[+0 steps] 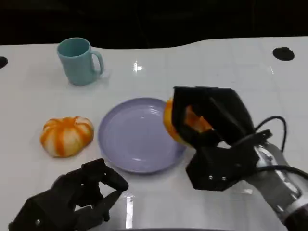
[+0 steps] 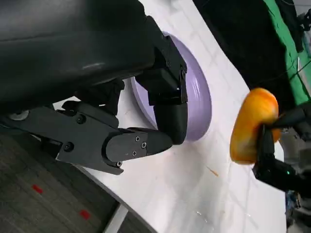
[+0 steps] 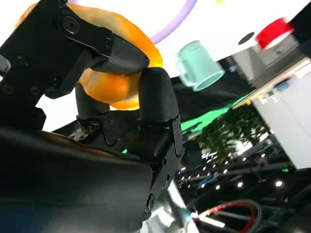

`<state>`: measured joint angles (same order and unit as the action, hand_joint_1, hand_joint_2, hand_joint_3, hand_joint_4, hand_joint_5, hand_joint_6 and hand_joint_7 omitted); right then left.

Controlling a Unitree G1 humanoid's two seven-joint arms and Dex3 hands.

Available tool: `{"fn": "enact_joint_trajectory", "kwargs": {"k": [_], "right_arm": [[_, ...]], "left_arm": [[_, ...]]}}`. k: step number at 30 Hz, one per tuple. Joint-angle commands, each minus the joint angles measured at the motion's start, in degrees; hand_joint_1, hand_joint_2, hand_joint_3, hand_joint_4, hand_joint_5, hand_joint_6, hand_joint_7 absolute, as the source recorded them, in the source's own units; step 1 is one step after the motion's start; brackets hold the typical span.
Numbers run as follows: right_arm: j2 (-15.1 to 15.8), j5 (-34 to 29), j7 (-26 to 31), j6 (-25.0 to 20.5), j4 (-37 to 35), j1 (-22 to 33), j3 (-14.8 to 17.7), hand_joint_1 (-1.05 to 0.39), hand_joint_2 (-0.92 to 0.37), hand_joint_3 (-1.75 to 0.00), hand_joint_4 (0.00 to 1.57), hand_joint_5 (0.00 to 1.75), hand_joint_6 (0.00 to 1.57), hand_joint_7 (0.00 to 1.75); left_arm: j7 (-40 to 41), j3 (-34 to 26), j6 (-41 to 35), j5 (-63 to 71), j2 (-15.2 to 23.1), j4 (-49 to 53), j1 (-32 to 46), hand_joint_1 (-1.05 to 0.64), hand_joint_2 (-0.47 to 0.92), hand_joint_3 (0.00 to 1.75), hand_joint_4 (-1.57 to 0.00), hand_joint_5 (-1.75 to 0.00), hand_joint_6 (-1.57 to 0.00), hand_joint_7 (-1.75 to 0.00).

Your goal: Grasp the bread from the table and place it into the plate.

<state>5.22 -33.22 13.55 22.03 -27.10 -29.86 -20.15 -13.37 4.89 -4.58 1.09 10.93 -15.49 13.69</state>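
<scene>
bread (image 1: 169, 121) orange-yellow, glossy. plate (image 1: 130, 139) pale lavender, plain. mug (image 1: 77, 61) light teal. pumpkin (image 1: 66, 135) orange w/ white stripes. surface (image 1: 43, 96) white w/ black round spots at edges. right hand (image 1: 211, 130) & left hand (image 1: 77, 195) both black; right forearm (image 1: 276, 180) silver w/ black cable.

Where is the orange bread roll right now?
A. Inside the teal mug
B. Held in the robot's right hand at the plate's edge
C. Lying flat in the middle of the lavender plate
B: the black right hand grips the orange bread roll by the round lavender plate rim.
</scene>
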Motion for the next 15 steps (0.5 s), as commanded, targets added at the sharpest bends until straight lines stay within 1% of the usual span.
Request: {"fn": "enact_joint_trajectory", "kwargs": {"k": [1, 3, 6, 8, 10, 12, 13, 14, 15], "right_arm": [[-3.1, 0.2, 0.3, 0.6, -5.8, -5.2, -1.2, -0.11, -0.22, -1.47, 1.01, 1.75, 0.76, 1.74], [-4.7, -0.7, 1.0, -0.1, -8.5, -7.2, -1.9, -0.13, -0.22, -1.45, 1.02, 1.75, 0.75, 1.74], [-6.9, -1.2, 2.2, -0.2, -13.7, -10.4, -2.9, -0.15, -0.23, -1.41, 1.01, 1.75, 0.76, 1.65], [-8.1, -1.5, 3.3, 0.3, -17.4, -12.4, -3.4, -0.16, -0.22, -1.39, 0.99, 1.75, 0.79, 1.55], [-9.1, -1.2, 2.7, -0.2, -20.3, -14.0, -3.7, -0.15, -0.23, -1.37, 0.97, 1.75, 0.80, 1.51], [-9.7, -0.6, 1.6, -1.1, -22.0, -15.0, -3.8, -0.15, -0.30, -1.25, 0.92, 1.75, 0.83, 1.22], [-10.0, -0.2, -0.5, -2.6, -22.6, -15.5, -4.0, -0.15, -0.32, -1.22, 0.91, 1.75, 0.84, 1.15], [-10.0, -0.2, -2.4, -3.9, -23.1, -16.0, -4.3, -0.19, -0.44, -0.97, 0.72, 1.59, 0.71, 0.85], [-9.9, -0.4, -3.9, -4.9, -23.3, -16.3, -4.7, -0.22, -0.56, -0.75, 0.64, 1.45, 0.71, 0.61]], "left_arm": [[0.2, -0.2, 1.1, 0.8, 0.6, 0.4, 0.0, -0.34, 0.91, 0.48, -0.75, -1.75, -0.62, -1.30], [0.2, -0.2, 1.4, 0.9, 0.7, 0.5, 0.1, -0.34, 0.91, 0.48, -0.75, -1.75, -0.62, -1.30], [0.3, -0.2, 1.2, 1.0, 0.6, 0.3, 0.1, -0.34, 0.91, 0.48, -0.76, -1.75, -0.62, -1.30], [0.2, -0.2, 1.1, 0.9, 0.5, 0.3, 0.1, -0.34, 0.90, 0.49, -0.76, -1.75, -0.62, -1.30], [0.2, -0.1, 0.9, 0.8, 0.3, 0.2, 0.1, -0.32, 0.91, 0.49, -0.76, -1.75, -0.62, -1.30], [0.2, -0.2, 0.6, 0.7, 0.2, 0.1, 0.2, -0.31, 0.91, 0.50, -0.76, -1.75, -0.62, -1.30], [0.3, 0.0, 0.7, 0.8, 0.2, 0.1, 0.1, -0.31, 0.91, 0.50, -0.76, -1.75, -0.62, -1.30], [0.4, 0.1, 0.7, 1.0, 0.1, 0.0, 0.1, -0.31, 0.91, 0.50, -0.76, -1.75, -0.62, -1.30], [0.5, 0.2, 0.7, 1.1, 0.1, 0.0, 0.1, -0.31, 0.91, 0.50, -0.76, -1.75, -0.61, -1.30]]}}
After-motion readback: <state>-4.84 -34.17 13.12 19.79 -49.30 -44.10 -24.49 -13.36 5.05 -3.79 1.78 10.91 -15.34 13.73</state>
